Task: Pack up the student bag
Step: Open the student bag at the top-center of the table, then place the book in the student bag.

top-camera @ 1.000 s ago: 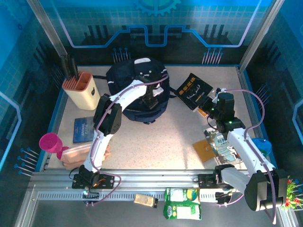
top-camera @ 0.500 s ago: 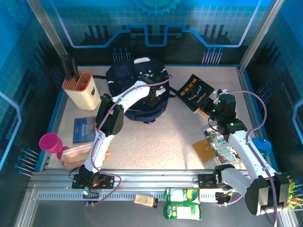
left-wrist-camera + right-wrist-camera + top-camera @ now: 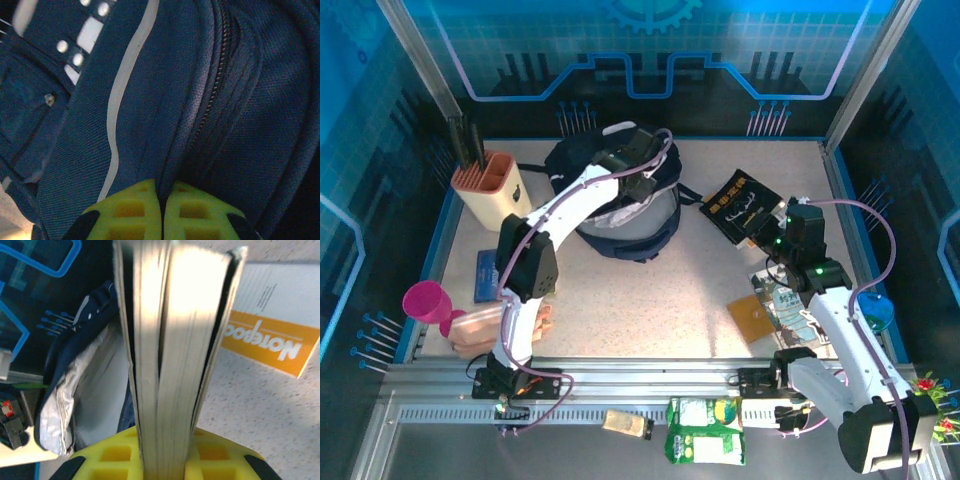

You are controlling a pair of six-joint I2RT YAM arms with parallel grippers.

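Where the student bag lies: upper middle of the top view, on the surface, its mouth gaping so the pale lining shows
State of left jaws: closed, with the yellow pads meeting at the bottom edge of the left wrist view and pinching a fold of navy bag fabric just beside the zip
Bag up close: a white piping stripe runs down left of centre, with pale markings at the upper left of that view
State of right jaws: gripping a black book with gold lettering, right of the bag and apart from it in the top view; in the right wrist view its page edge stands upright between the yellow pads
Notepad: orange-banded notepad lying flat on the surface, upper right of the right wrist view
Left side of the top view: knife block, blue book, pink cup
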